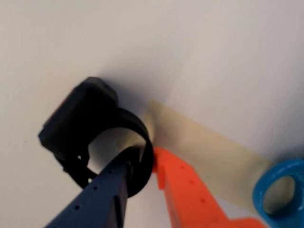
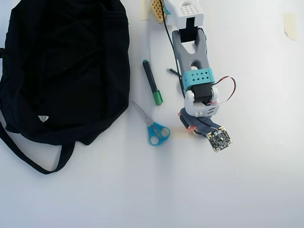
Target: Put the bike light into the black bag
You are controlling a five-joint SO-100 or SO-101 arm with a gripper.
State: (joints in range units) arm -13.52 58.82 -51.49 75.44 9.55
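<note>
**Pincer fingers close around the bike light's strap loop**

Two pincer (image 1: 142, 171) fingers fill the bottom of the wrist view: a dark blue one (image 1: 102, 194) with small dimples along its face, and a bright orange one (image 1: 190, 194), both of hard moulded plastic. The blue finger pokes up through the ring of the bike light (image 1: 90, 128), while the orange finger presses against the outside of that ring, so the band sits pinched between the two, with only its thickness separating them.

The bike light is a small matte black block with rounded corners, and from it curves a round black strap loop that looks rubbery and smooth. It lies on the white counter (image 1: 213, 52), just beside a strip of beige tape (image 1: 209, 149) stuck flat to the surface.

At the lower right edge of the wrist view curves a glossy blue ring handle of the scissors (image 1: 280, 192). In the overhead view the scissors (image 2: 153, 127) lie between the arm and the black bag (image 2: 64, 66), near a black marker with a green cap (image 2: 152, 88). The bag is large, soft, creased fabric with a small white triangular tag and a long strap trailing below it. It lies well apart from the pincer, at the left of the overhead view. There the arm itself hides the bike light.
</note>
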